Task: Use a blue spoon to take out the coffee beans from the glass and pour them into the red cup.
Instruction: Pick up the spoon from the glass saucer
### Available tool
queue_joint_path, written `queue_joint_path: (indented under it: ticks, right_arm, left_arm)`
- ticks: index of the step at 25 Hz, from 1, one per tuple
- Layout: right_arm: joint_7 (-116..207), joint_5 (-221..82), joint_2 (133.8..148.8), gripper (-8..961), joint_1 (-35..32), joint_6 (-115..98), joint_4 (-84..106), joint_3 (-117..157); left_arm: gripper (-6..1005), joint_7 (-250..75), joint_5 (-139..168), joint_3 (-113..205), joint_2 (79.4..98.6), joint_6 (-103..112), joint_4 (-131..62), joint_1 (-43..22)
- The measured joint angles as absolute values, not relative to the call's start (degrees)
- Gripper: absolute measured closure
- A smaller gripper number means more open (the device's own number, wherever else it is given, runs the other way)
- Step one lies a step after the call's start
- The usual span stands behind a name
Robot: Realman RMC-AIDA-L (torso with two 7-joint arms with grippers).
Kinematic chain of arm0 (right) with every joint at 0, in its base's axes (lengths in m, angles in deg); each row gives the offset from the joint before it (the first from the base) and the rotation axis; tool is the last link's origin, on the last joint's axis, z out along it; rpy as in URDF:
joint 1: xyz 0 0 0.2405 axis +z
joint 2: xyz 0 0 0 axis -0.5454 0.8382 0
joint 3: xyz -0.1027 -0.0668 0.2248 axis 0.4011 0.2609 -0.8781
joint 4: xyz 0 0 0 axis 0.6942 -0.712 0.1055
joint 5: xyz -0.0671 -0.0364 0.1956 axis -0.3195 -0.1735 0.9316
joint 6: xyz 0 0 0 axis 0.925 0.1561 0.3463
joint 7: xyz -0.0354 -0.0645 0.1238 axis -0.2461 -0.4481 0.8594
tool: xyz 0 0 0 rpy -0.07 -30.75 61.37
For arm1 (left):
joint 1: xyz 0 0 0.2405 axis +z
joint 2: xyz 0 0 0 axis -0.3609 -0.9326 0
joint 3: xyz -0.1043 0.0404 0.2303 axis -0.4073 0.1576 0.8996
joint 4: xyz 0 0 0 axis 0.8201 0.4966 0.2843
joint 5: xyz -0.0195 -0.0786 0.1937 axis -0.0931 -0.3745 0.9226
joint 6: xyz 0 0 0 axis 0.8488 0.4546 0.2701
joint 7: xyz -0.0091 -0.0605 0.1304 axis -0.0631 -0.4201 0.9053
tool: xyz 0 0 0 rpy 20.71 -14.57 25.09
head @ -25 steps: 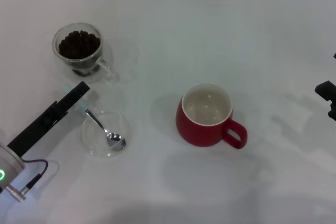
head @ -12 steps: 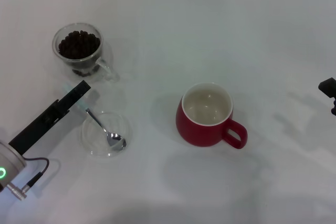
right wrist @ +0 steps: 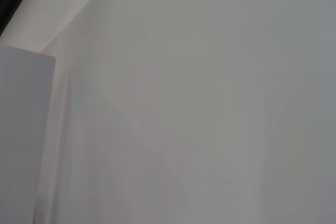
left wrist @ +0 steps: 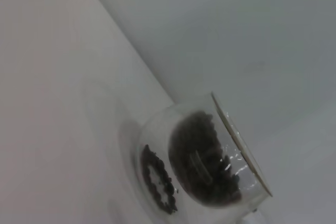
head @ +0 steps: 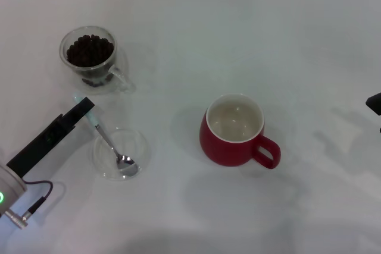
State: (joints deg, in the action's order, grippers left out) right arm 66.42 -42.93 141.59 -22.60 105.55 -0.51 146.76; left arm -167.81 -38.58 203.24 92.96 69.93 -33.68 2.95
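Note:
The glass [head: 89, 56] full of coffee beans [head: 89, 50] stands at the back left; the left wrist view shows the glass [left wrist: 236, 150] and its beans [left wrist: 202, 163] close up. The blue spoon [head: 95, 124] lies with its metal bowl in a flat clear saucer [head: 141, 142] and its pale blue handle pointing toward the glass. My left gripper [head: 84, 106] is closing on the spoon's handle, just in front of the glass. The red cup [head: 235, 141] stands empty at the middle, handle toward the front right. My right gripper [head: 375, 103] is parked at the right edge.
A white tabletop [head: 250, 34] lies all round. The saucer sits between the left arm and the red cup. The right wrist view shows only plain white surface.
My left gripper has been closing on the spoon's handle, and the spoon has shifted only slightly, its bowl still in the saucer. The right gripper has pulled farther off the right edge.

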Motion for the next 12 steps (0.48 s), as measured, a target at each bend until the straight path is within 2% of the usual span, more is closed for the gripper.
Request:
queue_joint_path:
  ticks: [7, 12]
  right_arm:
    - [66.35, -42.94, 141.64, 307, -22.53, 105.64, -0.57, 146.76]
    - [66.25, -42.95, 141.68, 307, -22.12, 105.46, -0.59, 146.8]
  left_arm:
    - [869, -167.89, -38.61, 203.25, 92.92, 70.32, -34.09, 2.97]
    - [870, -165.33, -38.69, 203.16, 92.7, 76.9, -37.14, 2.96]
